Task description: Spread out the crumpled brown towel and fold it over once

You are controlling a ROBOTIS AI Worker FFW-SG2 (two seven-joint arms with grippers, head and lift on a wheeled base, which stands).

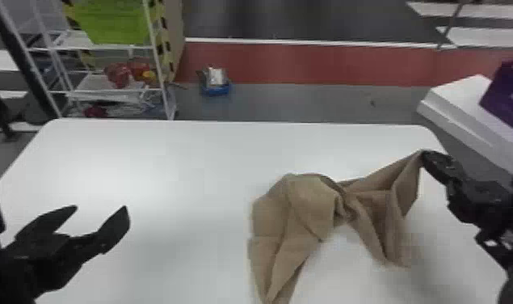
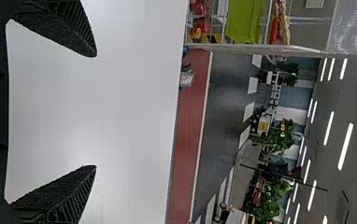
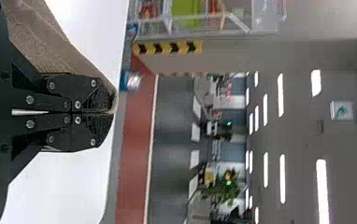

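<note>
Matt brown cloth towel [image 1: 308, 202], smooth white table [image 1: 194, 161], faintly glossy

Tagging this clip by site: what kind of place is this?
Probably a large indoor hall, such as a lab or workshop: rows of ceiling strip lights, a wire rack holding goods, and a red strip along the grey floor.

"Did you see the brown towel [image 1: 312, 198] whole?"
"No, the head view's bottom edge clipped it, and the right gripper [image 1: 428, 157] hid part of its pinched corner."
"And the purple thing [image 1: 507, 97]?"
"Cut off by the right edge."
</note>
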